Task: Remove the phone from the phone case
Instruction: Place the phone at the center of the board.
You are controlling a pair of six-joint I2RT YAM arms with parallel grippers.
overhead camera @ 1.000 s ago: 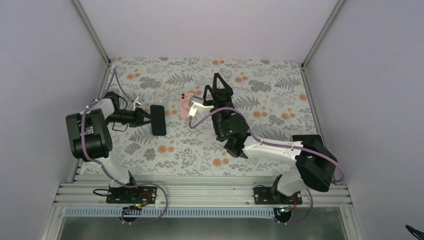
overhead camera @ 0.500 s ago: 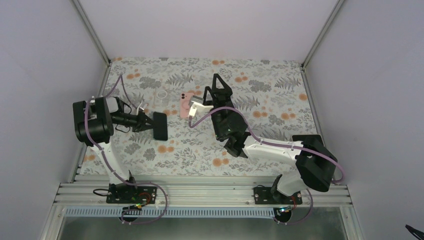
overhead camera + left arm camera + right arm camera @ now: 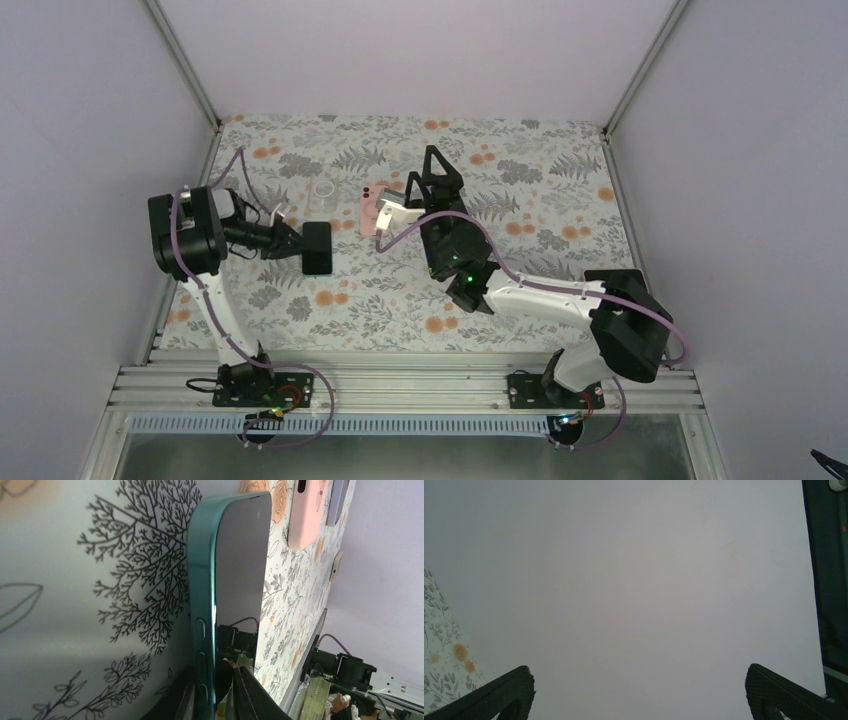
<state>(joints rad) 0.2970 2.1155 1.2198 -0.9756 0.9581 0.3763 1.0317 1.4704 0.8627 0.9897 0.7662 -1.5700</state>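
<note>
Two claws: left claw (image 3: pixel 212 685) opening around phone (image 3: pixel 235 565) end, letting it go; right claw (image 3: pixel 639 675) wide open, empty, near pink case (image 3: pixel 369 213).

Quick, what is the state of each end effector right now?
Left end effector: slightly open and opening, releasing the phone.
Right end effector: open, holding nothing.

Soft, even light fills the top view, which is sharp, with only faint shadows on the cloth (image 3: pixel 540 170). In the left wrist view the near cloth is blurred and washed pale. The phone (image 3: pixel 235 570) has a dim, mirroring screen, with thin glare along its edge. The right wrist view shows flat, featureless grey wall (image 3: pixel 634 580).
</note>
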